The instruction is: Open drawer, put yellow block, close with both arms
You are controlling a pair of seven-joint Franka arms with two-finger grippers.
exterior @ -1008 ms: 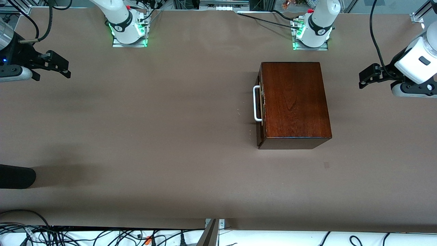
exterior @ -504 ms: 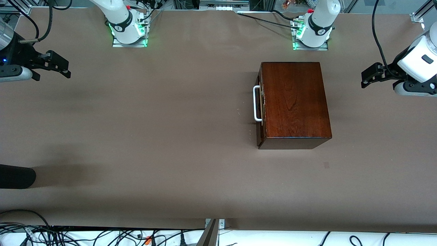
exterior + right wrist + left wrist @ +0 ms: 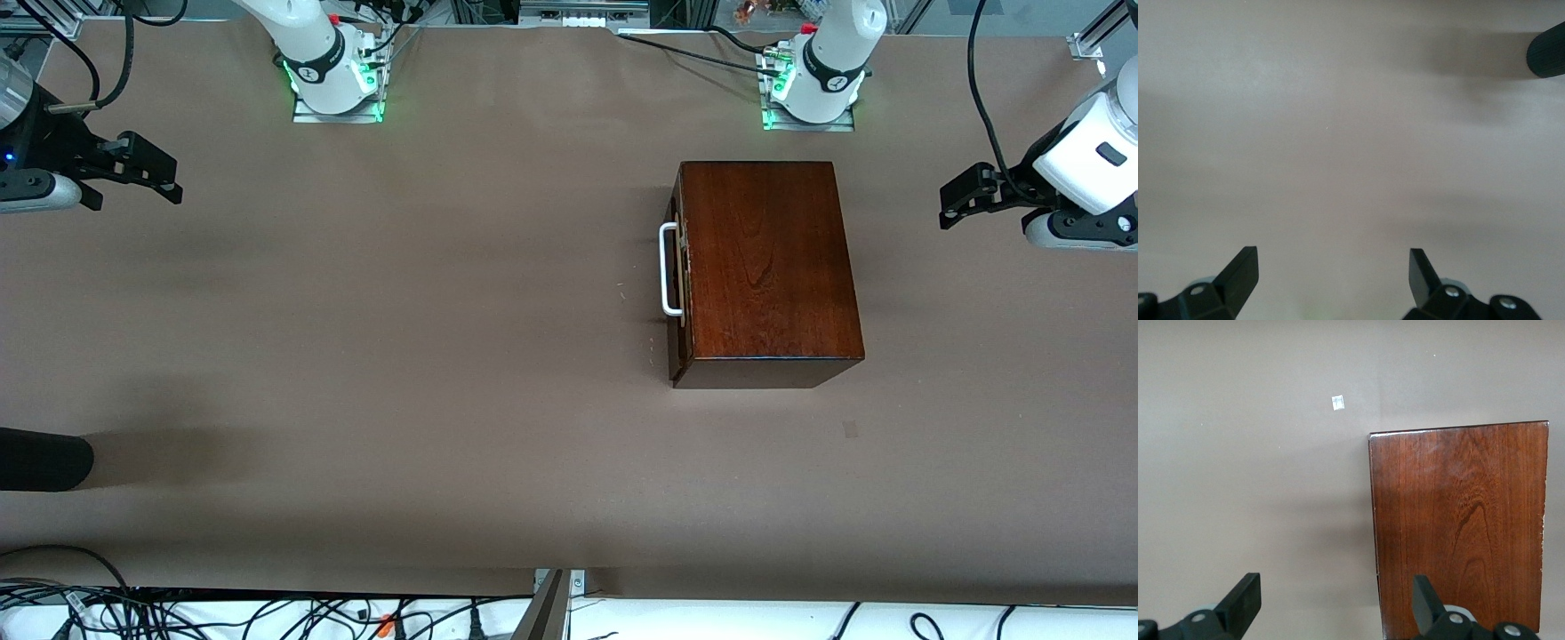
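Both grippers, left gripper [image 3: 953,197] and right gripper [image 3: 160,174], hang wide open, empty. Drawer [image 3: 680,276] looks shut, so hook the handle [image 3: 669,269] squarely and pull straight.

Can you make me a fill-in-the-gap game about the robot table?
1. The drawer of the wooden box is ____.
2. The drawer's handle is the colour ____.
3. The left tool and the right tool both have their fingers ____.
4. The number of yellow blocks you can see is ____.

Missing words: shut; white; open; none
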